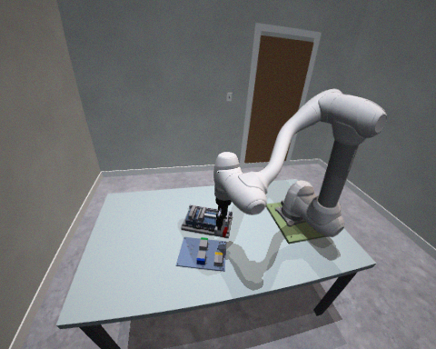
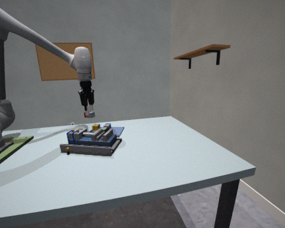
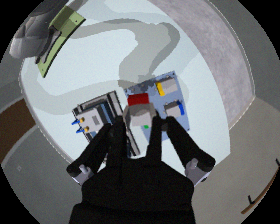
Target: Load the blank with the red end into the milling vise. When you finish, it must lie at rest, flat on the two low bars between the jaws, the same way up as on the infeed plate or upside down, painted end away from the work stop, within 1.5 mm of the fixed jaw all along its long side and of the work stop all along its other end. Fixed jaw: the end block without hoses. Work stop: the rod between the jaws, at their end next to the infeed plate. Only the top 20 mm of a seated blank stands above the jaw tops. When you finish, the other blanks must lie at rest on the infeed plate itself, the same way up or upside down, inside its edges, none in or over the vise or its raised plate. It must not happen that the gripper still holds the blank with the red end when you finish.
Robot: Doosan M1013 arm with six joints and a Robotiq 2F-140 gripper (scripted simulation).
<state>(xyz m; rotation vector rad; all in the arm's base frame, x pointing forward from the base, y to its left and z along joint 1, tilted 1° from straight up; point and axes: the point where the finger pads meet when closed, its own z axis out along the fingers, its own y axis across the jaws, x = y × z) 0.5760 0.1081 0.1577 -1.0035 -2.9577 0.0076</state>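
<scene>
My gripper (image 1: 220, 224) (image 2: 89, 110) (image 3: 140, 109) is shut on the grey blank with the red end (image 2: 90, 114) (image 3: 141, 116). The blank hangs well above the vise; its red end points away from the gripper body in the wrist view. The vise (image 2: 92, 141) (image 3: 97, 120) has a hosed block (image 2: 75, 134) at one end and a block without hoses (image 2: 108, 135) at the other. A pale rod (image 2: 89, 133) shows between. Its seating bars are not discernible. The infeed plate (image 1: 186, 260) lies beside the vise.
The green-ended blank (image 1: 203, 245), blue-ended blank (image 1: 201, 255) (image 3: 173, 109) and yellow-ended blank (image 1: 218, 260) (image 3: 167, 86) rest on the infeed plate. In the wrist view the held blank and fingers hide much of the green-ended one. The raised plate (image 2: 88, 149) surrounds the vise base.
</scene>
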